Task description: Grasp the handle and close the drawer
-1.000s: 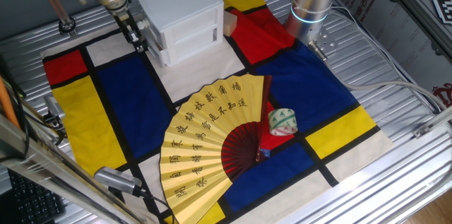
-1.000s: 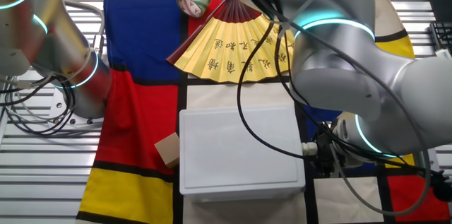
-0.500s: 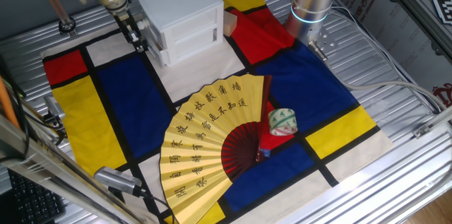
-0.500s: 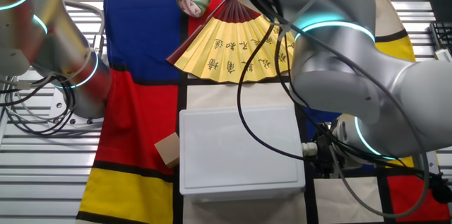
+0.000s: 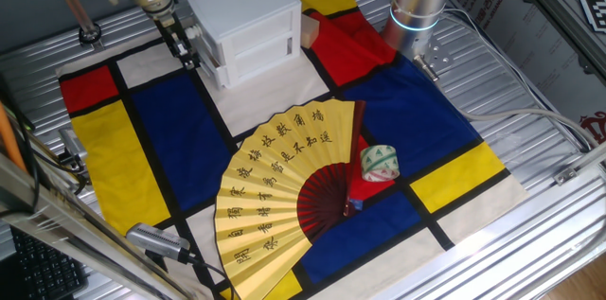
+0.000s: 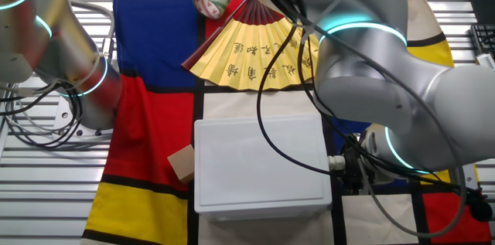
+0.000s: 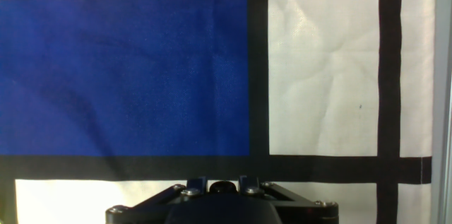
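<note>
The white cabinet point(image 5: 241, 7) stands at the back of the patterned cloth and also shows in the other fixed view point(image 6: 259, 164). Its drawer fronts face my gripper, and the drawer looks pushed in flush with the cabinet body. My gripper point(image 5: 192, 52) points down against that face. In the other fixed view the gripper point(image 6: 342, 169) sits right at a small white handle point(image 6: 334, 163), with its jaws narrow around it. The hand view shows only the gripper point(image 7: 222, 181) at the bottom edge, over blue and white cloth. The handle is hidden there.
An open yellow fan point(image 5: 275, 186) with a red base lies mid-cloth, with a green tape roll point(image 5: 379, 163) beside it. A small brown box point(image 5: 308, 27) sits against the cabinet's far side. A second arm's base point(image 5: 417, 7) stands at the back right.
The cabinet has slid a little away from my gripper, toward the brown box, and my gripper has followed it. The fan and the tape roll have not moved.
</note>
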`<state>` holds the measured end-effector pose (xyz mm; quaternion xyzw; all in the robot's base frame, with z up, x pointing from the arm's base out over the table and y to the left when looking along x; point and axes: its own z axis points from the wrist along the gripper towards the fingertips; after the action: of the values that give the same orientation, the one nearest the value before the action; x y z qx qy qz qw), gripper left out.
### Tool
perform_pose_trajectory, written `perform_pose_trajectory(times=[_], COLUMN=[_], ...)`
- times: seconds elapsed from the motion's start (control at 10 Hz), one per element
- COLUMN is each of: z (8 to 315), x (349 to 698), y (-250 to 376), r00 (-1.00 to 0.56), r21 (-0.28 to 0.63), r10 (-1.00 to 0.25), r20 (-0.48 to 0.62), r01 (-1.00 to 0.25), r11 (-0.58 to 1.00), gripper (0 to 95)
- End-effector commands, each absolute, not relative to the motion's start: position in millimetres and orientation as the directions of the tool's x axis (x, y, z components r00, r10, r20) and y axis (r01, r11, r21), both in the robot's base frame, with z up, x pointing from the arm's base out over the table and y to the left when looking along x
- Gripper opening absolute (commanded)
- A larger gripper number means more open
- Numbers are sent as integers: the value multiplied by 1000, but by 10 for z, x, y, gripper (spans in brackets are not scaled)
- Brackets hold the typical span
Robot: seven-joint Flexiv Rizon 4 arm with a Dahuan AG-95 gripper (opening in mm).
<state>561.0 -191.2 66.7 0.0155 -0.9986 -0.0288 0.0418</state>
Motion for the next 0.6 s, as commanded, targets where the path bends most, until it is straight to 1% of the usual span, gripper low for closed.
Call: perform_pose_trajectory(times=[0.1, 0.3, 0.6], z=[664, 664, 668], x=[5612, 5613, 5611], y=[-1910, -1910, -1908], r00=[-996, -995, -995], r21=[60, 43, 43], r10=[-34, -48, -45], r20=[83, 85, 84], r01=[-29, -45, -42], r11=[998, 998, 998], gripper=[0, 0, 0])
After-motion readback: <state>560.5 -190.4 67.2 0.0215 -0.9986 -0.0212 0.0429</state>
